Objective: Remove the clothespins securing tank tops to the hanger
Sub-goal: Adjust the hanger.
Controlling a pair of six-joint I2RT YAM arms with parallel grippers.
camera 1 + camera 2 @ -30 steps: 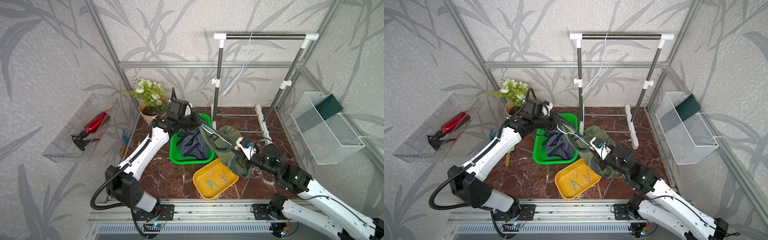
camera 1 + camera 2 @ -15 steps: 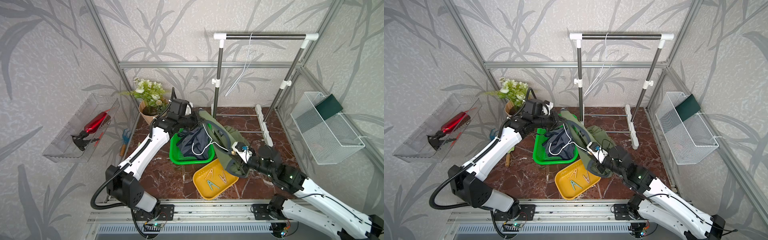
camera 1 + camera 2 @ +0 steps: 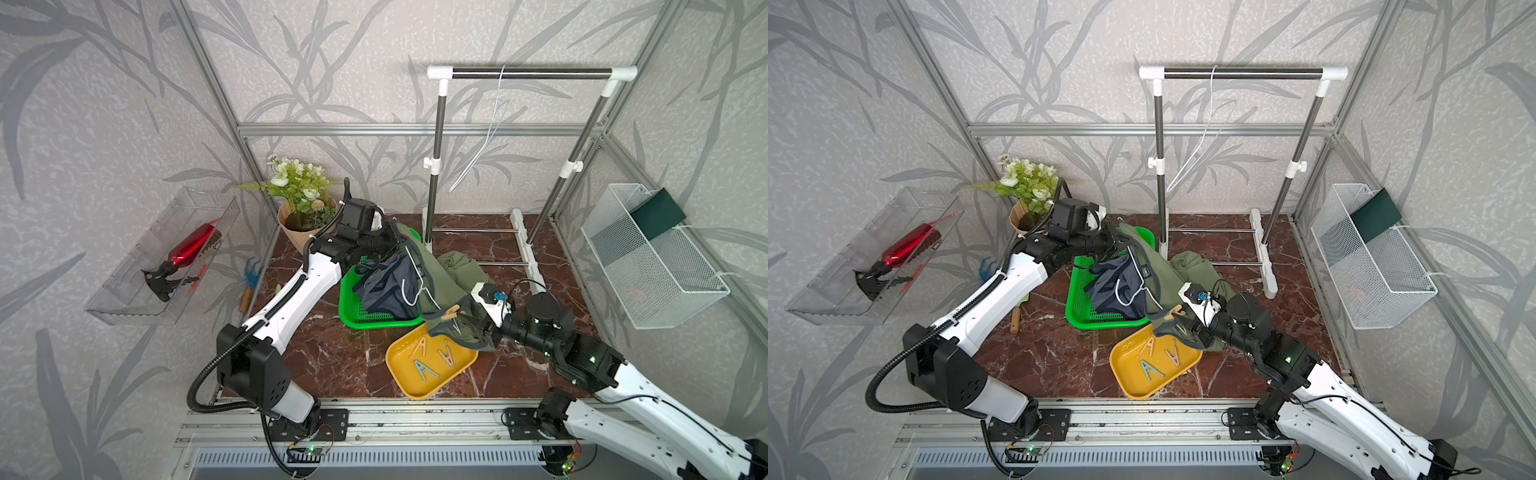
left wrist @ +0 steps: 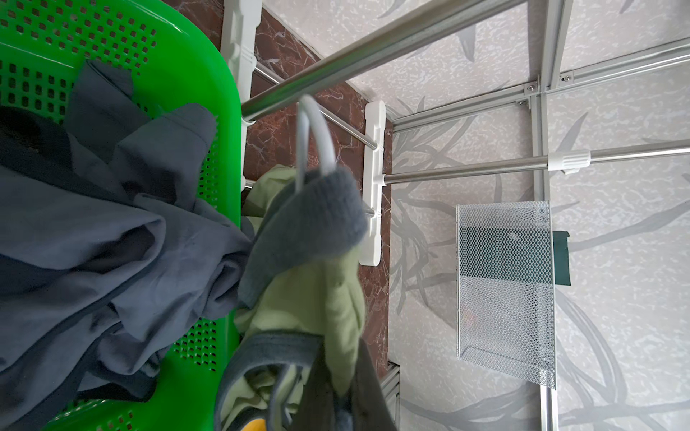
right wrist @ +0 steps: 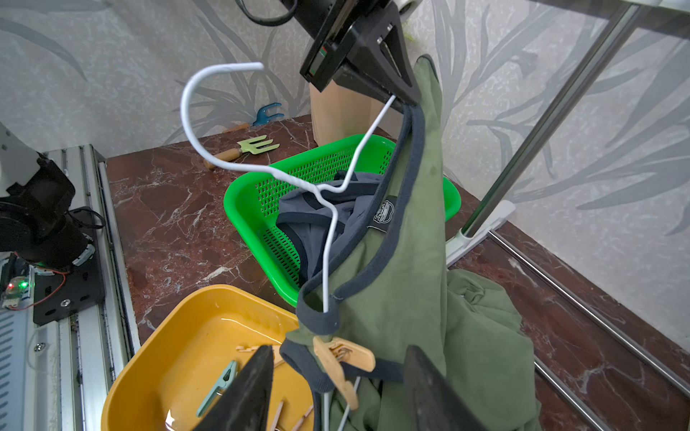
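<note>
The olive tank top (image 3: pixel 446 286) hangs on a white wire hanger (image 5: pixel 328 242), stretched between my two arms. My left gripper (image 3: pixel 397 241) is shut on the shirt's strap and the hanger's far end (image 4: pixel 310 138). A tan clothespin (image 5: pixel 343 358) is clipped on the navy trim at the hanger's near end, also seen in both top views (image 3: pixel 451 311) (image 3: pixel 1173 312). My right gripper (image 5: pixel 341 388) is open, with that clothespin between its fingers and untouched by them. The slate-blue tank top (image 3: pixel 386 286) lies in the green basket (image 3: pixel 349 311). A yellow tray (image 3: pixel 436 384) holds a teal clothespin (image 5: pixel 218 386) and two tan ones.
A clothes rack (image 3: pixel 528 74) with a bare white hanger (image 3: pixel 486 137) stands at the back. A flower pot (image 3: pixel 299 224) and garden tools (image 5: pixel 242 149) are at the left. A wire basket (image 3: pixel 648 266) hangs on the right wall, a clear shelf with a red sprayer (image 3: pixel 187 253) on the left.
My left gripper has shut on the strap and hanger end. My right gripper's jaws have opened around the tan clothespin, and the hanger is still over the green basket.
</note>
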